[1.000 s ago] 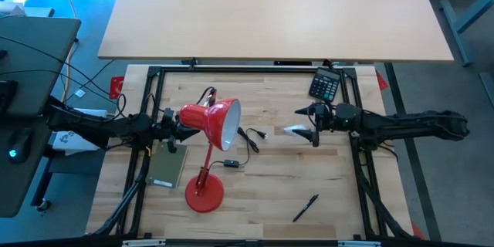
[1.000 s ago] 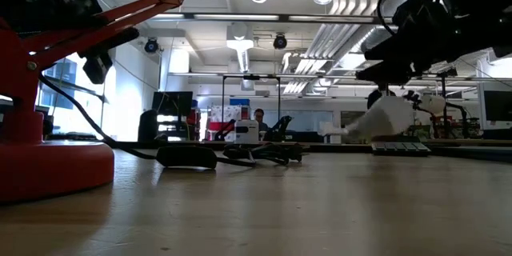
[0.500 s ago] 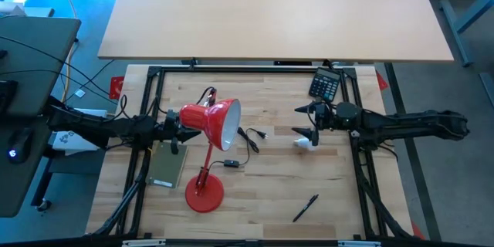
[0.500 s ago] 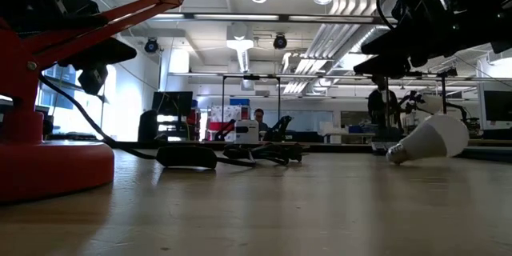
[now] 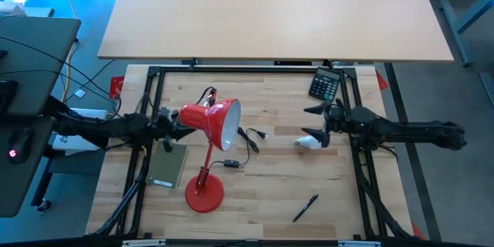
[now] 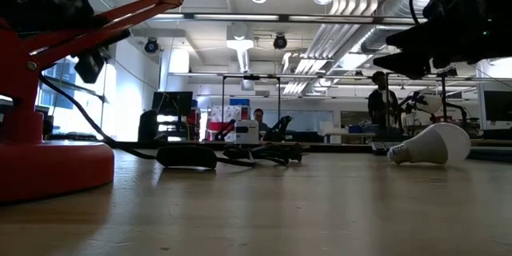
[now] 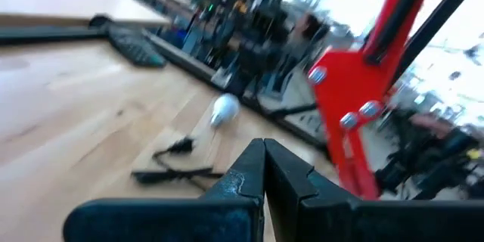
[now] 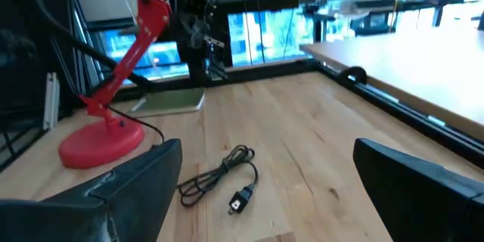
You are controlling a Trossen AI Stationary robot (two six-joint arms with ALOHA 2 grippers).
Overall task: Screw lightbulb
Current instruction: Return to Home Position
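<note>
The white lightbulb [image 5: 307,141] lies on its side on the wooden table, right of centre; it also shows in the low view [image 6: 432,146] and the left wrist view [image 7: 224,109]. My right gripper [image 5: 316,126] stands open above and just right of it, fingers pointing level toward the table's left [image 8: 276,197]. The red desk lamp [image 5: 216,120] stands on its round base [image 5: 204,193], shade facing right. My left gripper [image 5: 177,126] is shut [image 7: 264,168], level, just behind the lamp's head.
A calculator [image 5: 326,85] lies at the far right, a black pen [image 5: 306,208] near the front edge, a green notebook [image 5: 167,168] left of the lamp's base. The lamp's cable and plug [image 5: 251,137] trail between shade and bulb. A person [image 6: 382,100] stands in the room behind.
The lightbulb, which hung in the air at my right gripper's fingers a second ago, has fallen to the table and lies on its side. My right gripper, still open, has drawn back toward the table's right edge.
</note>
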